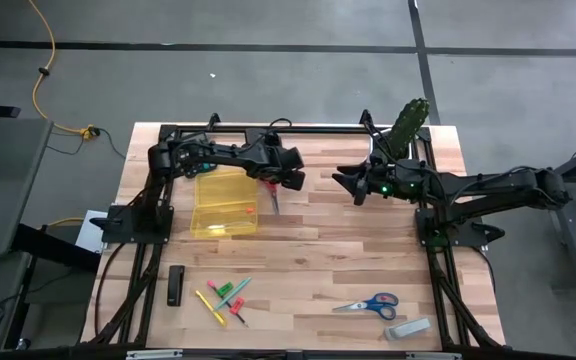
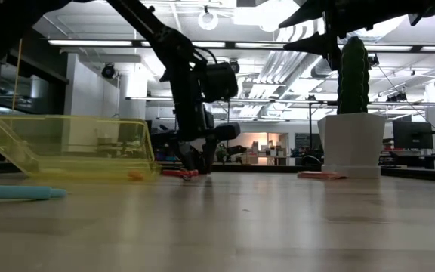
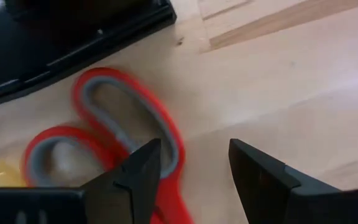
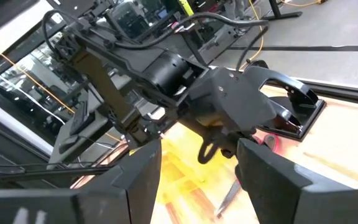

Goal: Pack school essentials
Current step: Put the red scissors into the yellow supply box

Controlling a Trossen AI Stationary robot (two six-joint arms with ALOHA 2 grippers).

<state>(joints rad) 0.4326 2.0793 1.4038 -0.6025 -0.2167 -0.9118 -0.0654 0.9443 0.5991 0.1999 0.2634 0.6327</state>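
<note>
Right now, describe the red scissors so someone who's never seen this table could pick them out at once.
Find the yellow see-through box on the wooden table toward the left arm's side. The red-handled scissors lie flat on the wood right beside it, under the left gripper. The other scissors, far off near the table's opposite edge, have blue handles.

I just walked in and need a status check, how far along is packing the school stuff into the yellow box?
Little looks packed yet: the yellow box shows just a small orange item inside. In hand: the left tool, open, is down over the red-handled scissors beside the box. Left: the blue-handled scissors and pens near the front edge. The right tool waits open near the cactus.
</note>
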